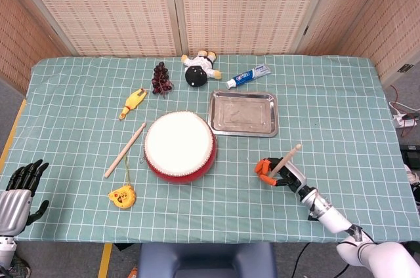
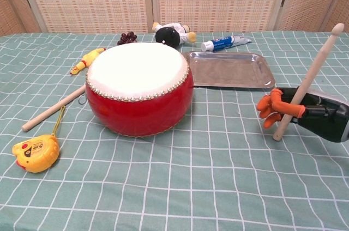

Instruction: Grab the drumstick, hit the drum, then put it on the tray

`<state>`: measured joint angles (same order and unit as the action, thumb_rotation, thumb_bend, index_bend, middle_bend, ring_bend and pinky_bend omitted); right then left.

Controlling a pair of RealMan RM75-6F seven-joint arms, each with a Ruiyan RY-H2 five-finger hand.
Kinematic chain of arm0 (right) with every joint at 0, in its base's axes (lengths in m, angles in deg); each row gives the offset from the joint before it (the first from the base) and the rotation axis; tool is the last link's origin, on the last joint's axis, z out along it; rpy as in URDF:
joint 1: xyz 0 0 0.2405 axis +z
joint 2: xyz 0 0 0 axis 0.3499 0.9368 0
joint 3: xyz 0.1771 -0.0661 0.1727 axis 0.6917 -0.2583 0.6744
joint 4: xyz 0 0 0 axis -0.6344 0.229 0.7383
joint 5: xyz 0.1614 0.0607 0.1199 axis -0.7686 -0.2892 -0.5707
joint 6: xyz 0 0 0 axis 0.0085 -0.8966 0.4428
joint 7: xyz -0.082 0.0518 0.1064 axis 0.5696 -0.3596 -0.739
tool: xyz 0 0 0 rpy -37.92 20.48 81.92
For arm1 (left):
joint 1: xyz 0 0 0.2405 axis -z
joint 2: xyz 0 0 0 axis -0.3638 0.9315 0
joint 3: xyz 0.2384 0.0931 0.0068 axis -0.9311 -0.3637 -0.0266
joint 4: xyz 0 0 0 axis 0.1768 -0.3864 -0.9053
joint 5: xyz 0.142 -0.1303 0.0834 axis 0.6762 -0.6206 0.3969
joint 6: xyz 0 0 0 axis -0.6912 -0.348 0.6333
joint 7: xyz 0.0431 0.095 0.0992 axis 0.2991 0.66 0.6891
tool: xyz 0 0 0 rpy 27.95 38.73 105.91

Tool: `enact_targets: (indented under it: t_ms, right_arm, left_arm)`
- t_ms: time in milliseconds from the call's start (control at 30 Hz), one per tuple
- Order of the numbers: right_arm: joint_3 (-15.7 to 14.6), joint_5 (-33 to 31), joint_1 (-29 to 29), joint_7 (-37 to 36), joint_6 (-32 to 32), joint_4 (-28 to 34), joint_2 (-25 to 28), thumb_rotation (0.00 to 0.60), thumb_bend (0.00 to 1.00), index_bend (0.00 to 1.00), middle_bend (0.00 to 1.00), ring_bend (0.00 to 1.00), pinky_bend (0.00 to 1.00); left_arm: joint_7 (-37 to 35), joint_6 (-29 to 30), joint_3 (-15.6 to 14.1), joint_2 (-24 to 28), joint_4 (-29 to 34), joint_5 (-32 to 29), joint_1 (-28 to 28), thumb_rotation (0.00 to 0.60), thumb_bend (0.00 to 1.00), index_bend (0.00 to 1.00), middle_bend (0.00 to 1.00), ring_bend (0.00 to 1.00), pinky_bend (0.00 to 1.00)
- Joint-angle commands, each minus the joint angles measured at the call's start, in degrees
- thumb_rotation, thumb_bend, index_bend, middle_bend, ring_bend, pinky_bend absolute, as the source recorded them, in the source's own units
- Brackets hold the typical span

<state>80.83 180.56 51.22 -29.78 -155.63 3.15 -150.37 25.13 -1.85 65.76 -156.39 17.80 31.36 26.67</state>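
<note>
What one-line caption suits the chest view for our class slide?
Right hand grips a tilted drumstick beside the red drum, with the metal tray behind.

Head view steeply down from high; chest view low, close, slanting down; shared drum [image 1: 180,144] and tray [image 1: 243,113].
</note>
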Motion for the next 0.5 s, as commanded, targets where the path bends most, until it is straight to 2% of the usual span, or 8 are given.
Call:
enact_targets:
  t_ms: [33,333,500]
  right_arm:
    - [0.1,0.0,0.5,0.3,0.5,0.1,-0.3,0.561,0.16,0.66,0.49,0.47,0.51]
    - [0.5,-1.0,0.9,2.3,2.9,0.7,-1.3,0.560,0.10,0.78,0.58,0.58,0.63]
    - [0.8,-1.5,1.1,3.9,3.9,1.0,-1.8,0.560,0.10,0.87,0.66,0.67,0.74]
  left_arm:
    - [-0.1,-0.1,0.0,-0.1,-0.1,0.0,0.0,0.600,0.30,0.03,0.00,0.00,0.02]
    - [-0.5,-0.1,-0.1,-0.1,-0.4,0.0,0.0,0.600,0.30,0.03,0.00,0.00,0.02]
    - [-0.7,-0.2,-0.1,-0.3,-0.6,0.0,0.0,0.600,0.30,0.03,0.00,0.00,0.02]
